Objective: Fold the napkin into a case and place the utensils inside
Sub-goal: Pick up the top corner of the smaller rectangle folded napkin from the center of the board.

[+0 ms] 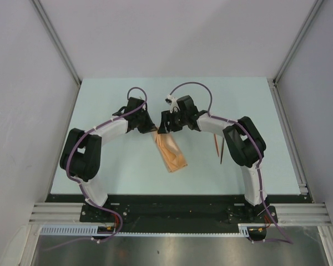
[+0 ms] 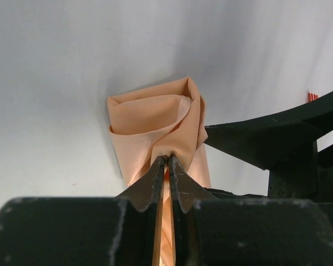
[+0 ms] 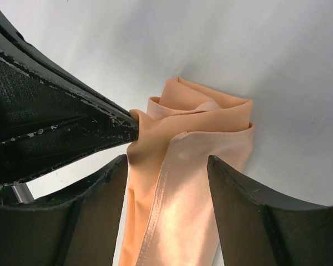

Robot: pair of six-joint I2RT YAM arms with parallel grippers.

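The peach-orange napkin (image 1: 172, 152) lies folded into a narrow case at the table's middle, its far end lifted. My left gripper (image 1: 153, 129) is shut on that far end; in the left wrist view the cloth (image 2: 155, 124) bunches past the closed tips (image 2: 166, 160). My right gripper (image 1: 163, 131) is open at the same end; in the right wrist view its fingers (image 3: 233, 188) straddle the cloth (image 3: 188, 183) without pinching it. The two reddish-brown utensils (image 1: 219, 147) lie on the table to the right, under the right arm.
The pale table (image 1: 111, 100) is bounded by grey walls at the back and sides. A metal rail (image 1: 291, 138) runs along the right edge. The left gripper's finger (image 3: 55, 122) crosses the right wrist view.
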